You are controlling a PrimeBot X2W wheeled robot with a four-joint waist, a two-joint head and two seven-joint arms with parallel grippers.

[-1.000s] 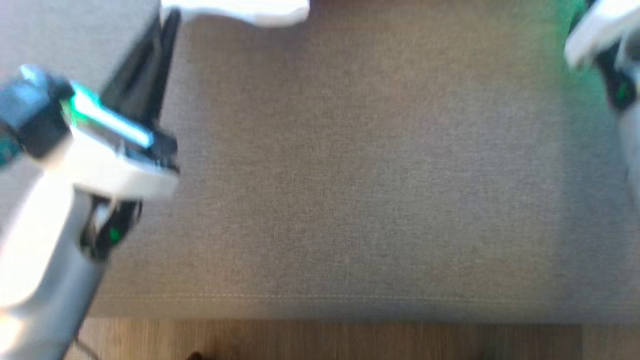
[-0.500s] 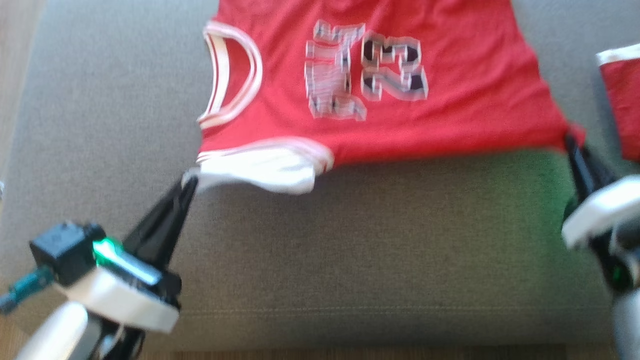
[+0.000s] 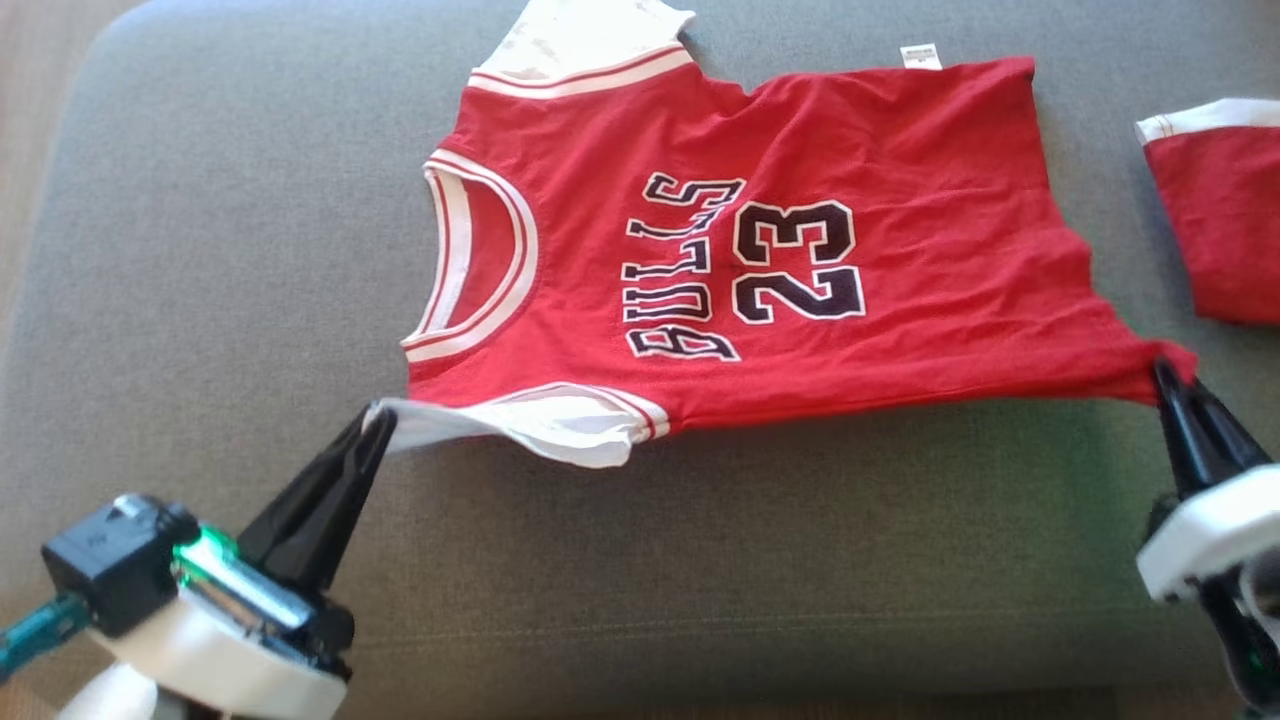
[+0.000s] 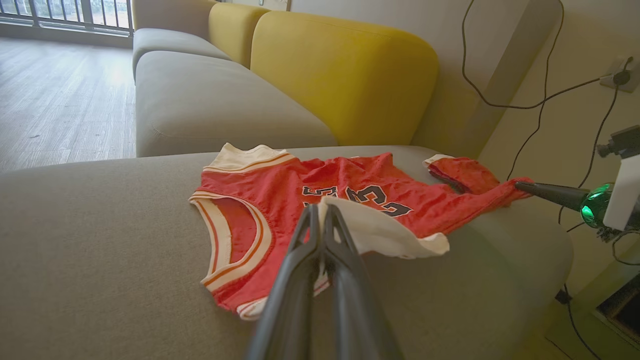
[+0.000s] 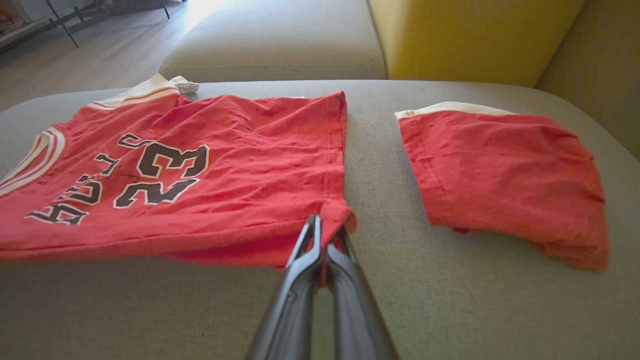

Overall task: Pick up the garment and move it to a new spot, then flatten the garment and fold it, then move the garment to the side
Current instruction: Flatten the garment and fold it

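- Grey sofa cushion [image 3: 200, 250] lay under everything, with a yellow backrest [image 4: 345, 75] behind it in the left wrist view.
- At the left, our left gripper [image 3: 380, 413] was pinched closed on the tip of the white sleeve [image 3: 520, 425] nearest us, holding it a little off the cushion.
- We saw the shirt [image 3: 900, 260] spread across the middle of the cushion, collar to the left and hem to the right. It was red, with white striped trim at the neck and sleeves, and black lettering and the number 23 on the chest. It lay mostly flat, with soft wrinkles.
- We judged it light, thin and limp. It would sag and stretch between holds, so corners and seamed edges looked the safest places to take it, and an even pull would matter.
- At the right, our right gripper [image 3: 1165, 372] was clamped closed on the near hem corner, the cloth drawn to a point.
- Farther right, a second red piece of clothing [image 3: 1230, 220] lay apart from the shirt.
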